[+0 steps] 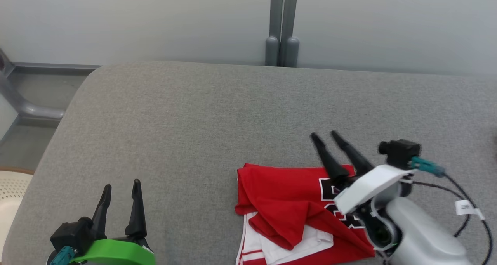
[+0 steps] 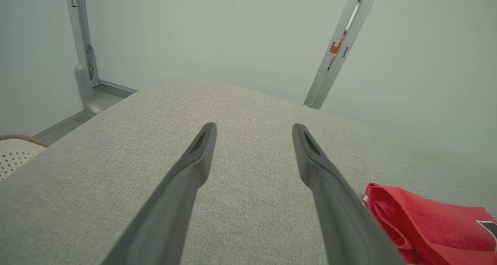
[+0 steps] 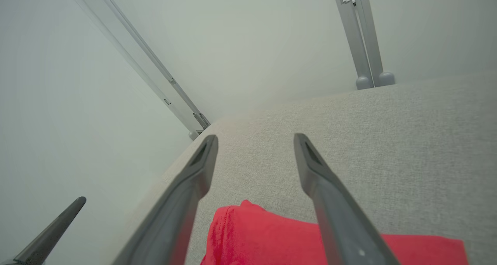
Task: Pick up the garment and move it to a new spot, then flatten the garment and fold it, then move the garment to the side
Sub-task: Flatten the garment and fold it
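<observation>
**Hazards**
- Loose red flap on top of the garment [image 1: 283,203], lying crooked over a white layer. Liable to catch on a finger of the right gripper [image 1: 324,134] if drawn back low across the cloth, pulling the fold open.
- Uneven, bunched stack. Liable to slide apart during the move to the side if lifted by the top layer alone.
- Fold judged rough. Likely to worsen if shifted without flattening first.

**Pose**
- Right gripper: fingers spread, nothing between them, angled up and away from the robot. Tips just past the garment's far edge, above the bare grey padded surface [image 1: 194,113]. Garment beneath and behind the fingertips, running under the wrist. Contact between fingers and cloth: cannot tell.
- Left gripper [image 1: 122,183]: fingers spread, empty, pointing forward over bare surface. Garment well apart, off to its right side.
</observation>
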